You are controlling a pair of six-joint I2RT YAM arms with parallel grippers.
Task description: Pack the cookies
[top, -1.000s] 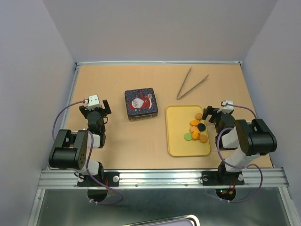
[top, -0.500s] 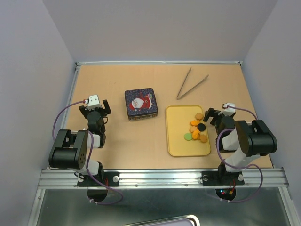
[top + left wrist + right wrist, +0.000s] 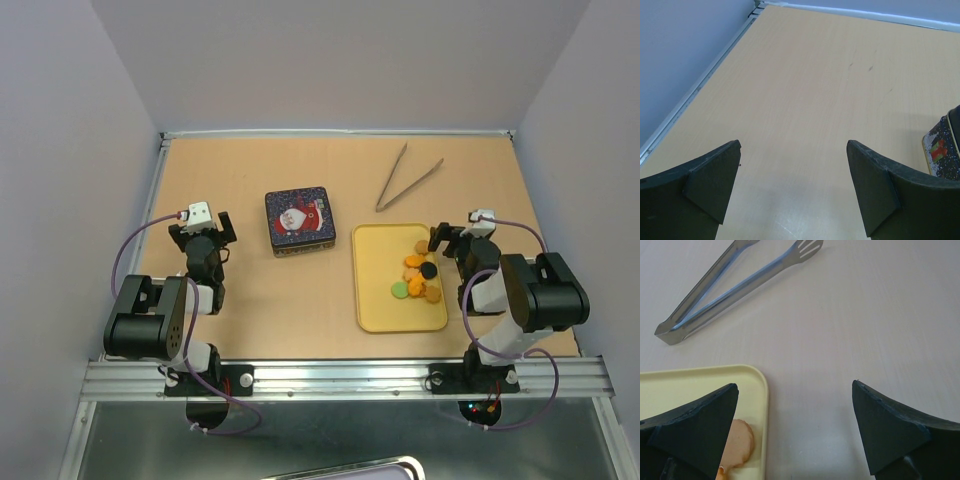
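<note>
Your cookies (image 3: 417, 285) all lie in the yellow tray (image 3: 378, 300), bunched toward its right side, while the tin (image 3: 299, 220) sits to the tray's left with its lid on and none packed. You have one tray, one tin, one pair of tongs (image 3: 405, 178) beyond the tray, and roughly eight cookies, mostly orange with a green and a black one, overlapping too much for a sure count. Both arms are folded low: the left gripper (image 3: 792, 147) is spread wide over the table (image 3: 300, 310) left of the tin, and the right gripper (image 3: 795, 387) is spread wide over the tray's far right corner, both holding nothing.
</note>
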